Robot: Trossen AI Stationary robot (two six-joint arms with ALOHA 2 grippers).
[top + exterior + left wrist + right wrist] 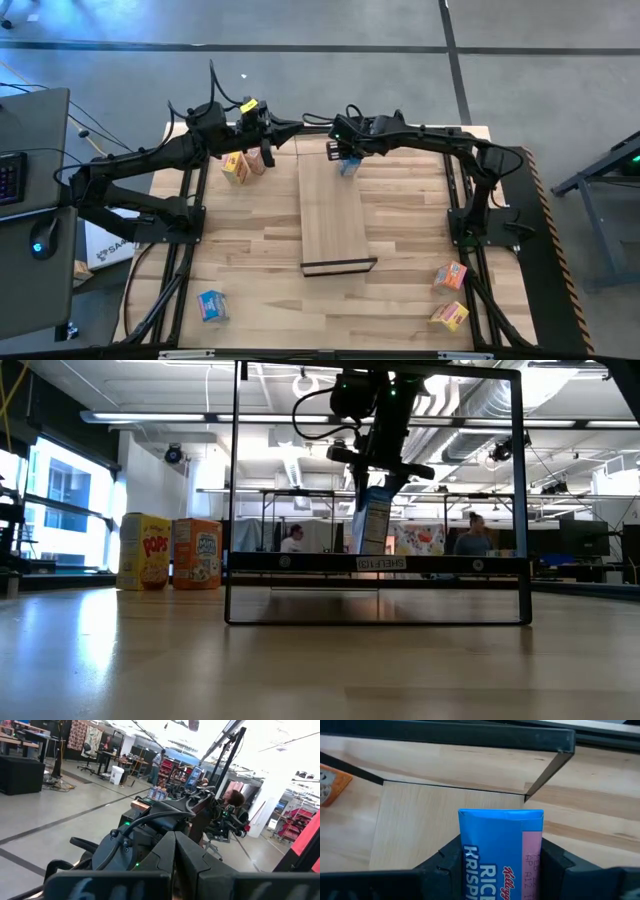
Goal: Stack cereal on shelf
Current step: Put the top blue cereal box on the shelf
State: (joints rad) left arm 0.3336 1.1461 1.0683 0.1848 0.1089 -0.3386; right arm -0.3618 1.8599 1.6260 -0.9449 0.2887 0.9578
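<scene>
Holding blue cardboard cereal box (500, 852) clamped, right gripper (349, 160) over pale wood shelf board (332, 215) above butcher-block tabletop (400, 290); left gripper (268, 128) fingers together; workshop with seated people behind.

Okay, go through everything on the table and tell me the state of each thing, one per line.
Right gripper: shut on a blue cereal box, over the shelf's far end.
Left gripper: shut, empty, by the far edge.
Shelf: raised off the table on a black frame, the held blue box resting on it.
Yellow and orange boxes: upright, far left.
Second blue box: lying near left.
Orange and yellow boxes: lying near right.
</scene>
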